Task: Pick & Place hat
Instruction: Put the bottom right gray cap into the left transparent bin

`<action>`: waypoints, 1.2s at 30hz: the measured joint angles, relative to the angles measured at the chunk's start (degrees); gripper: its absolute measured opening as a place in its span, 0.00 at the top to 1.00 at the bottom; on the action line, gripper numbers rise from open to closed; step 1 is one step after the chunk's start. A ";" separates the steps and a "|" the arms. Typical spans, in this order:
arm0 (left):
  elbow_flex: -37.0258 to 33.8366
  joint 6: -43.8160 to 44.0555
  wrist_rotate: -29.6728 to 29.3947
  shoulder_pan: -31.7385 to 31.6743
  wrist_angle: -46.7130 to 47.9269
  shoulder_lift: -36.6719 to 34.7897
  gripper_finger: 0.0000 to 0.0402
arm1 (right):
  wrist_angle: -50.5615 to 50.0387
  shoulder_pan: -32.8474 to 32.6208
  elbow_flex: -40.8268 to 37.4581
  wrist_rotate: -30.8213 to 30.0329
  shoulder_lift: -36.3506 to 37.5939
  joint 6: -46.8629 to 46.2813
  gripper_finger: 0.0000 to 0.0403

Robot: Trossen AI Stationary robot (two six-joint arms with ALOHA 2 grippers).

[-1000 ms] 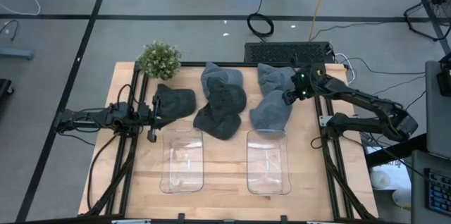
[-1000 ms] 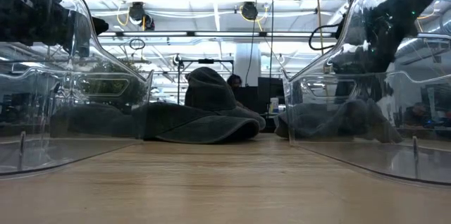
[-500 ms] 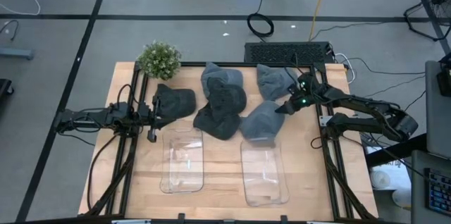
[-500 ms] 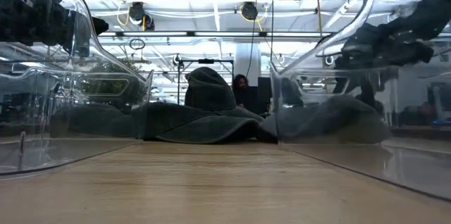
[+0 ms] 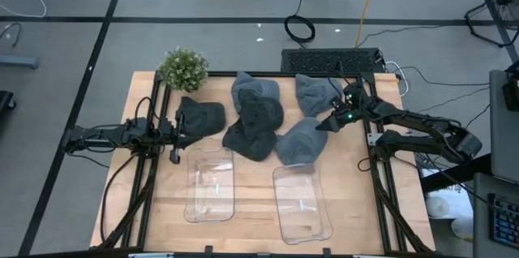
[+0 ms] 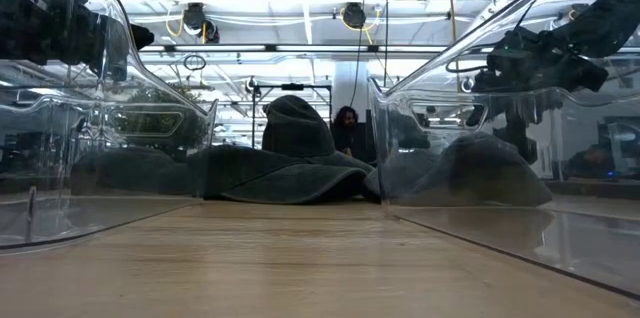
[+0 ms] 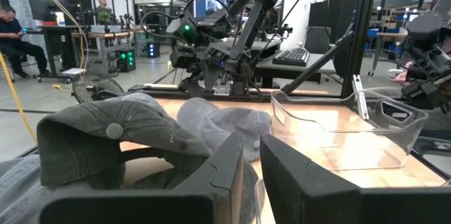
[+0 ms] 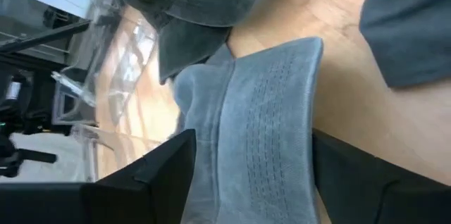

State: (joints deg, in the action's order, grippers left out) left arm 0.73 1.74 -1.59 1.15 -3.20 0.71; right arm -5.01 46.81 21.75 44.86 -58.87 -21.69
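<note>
Right pincer: the right gripper [image 5: 323, 125] sits over the brim of the light grey hat [image 5: 298, 139], fingers spread either side of the brim in the wrist view and narrowing a little, not yet pinched on it

Hat: lies on the table [image 5: 357, 201] straight ahead of that pincer, its far edge against the near rim of the right clear bin [image 5: 302, 201]; not in the bin

What changed: over the last second the right arm pushed forward; the hat slid away from it toward the middle of the table, and the clear bin got shoved along with it, now skewed and sitting further from the pincer than a second ago

Meaning: by my reading the pick has only begun, and the nudged bin means the drop spot has moved, so the place will need re-aiming

Left pincer: the left gripper [image 5: 173, 138] waits at the table's left side, fingers nearly together on nothing, the dark cap [image 5: 203, 117] just beyond its tips

Other hats: a dark pile [image 5: 255, 126] lies off to the right pincer's side, between the two arms
</note>
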 joint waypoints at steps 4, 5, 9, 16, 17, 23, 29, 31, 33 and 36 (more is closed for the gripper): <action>-0.01 0.01 0.00 0.00 0.00 0.00 0.86 | 0.04 -2.16 -1.03 -1.22 0.00 1.03 0.43; 0.00 0.00 0.00 0.00 0.00 0.00 0.86 | 0.04 -2.64 -1.25 -2.21 0.00 1.23 0.45; 0.00 0.00 0.00 0.00 0.00 0.00 0.86 | 0.10 -3.44 -1.56 -4.49 -0.02 1.40 0.50; -0.01 0.00 -0.01 0.02 0.00 -0.01 0.86 | 0.39 -3.44 -1.56 -4.50 -0.02 3.43 0.67; 0.00 0.00 0.00 0.02 0.00 0.00 0.86 | 0.48 -3.44 -1.56 -4.50 -0.02 4.00 0.71; 0.00 0.00 0.00 0.00 0.00 0.00 0.86 | 4.51 -3.50 -1.54 -2.08 0.04 4.13 0.97; -0.02 0.00 0.00 0.00 0.00 0.00 0.86 | 20.44 -3.44 -1.56 0.02 2.33 -4.75 0.99; -0.01 0.00 0.00 0.00 0.00 0.00 0.86 | 26.63 -3.41 -1.56 -0.10 4.20 -8.40 0.99; -0.02 0.00 0.00 0.00 0.00 0.00 0.86 | 33.50 -3.40 -1.56 -0.05 6.47 -12.54 0.99; -0.01 0.01 -0.01 0.00 0.00 -0.01 0.86 | 42.44 -3.40 -1.56 0.17 10.08 -19.28 1.00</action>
State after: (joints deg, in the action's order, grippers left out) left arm 0.72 1.75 -1.59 1.15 -3.20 0.70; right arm 37.43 43.42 20.18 45.03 -48.79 -40.97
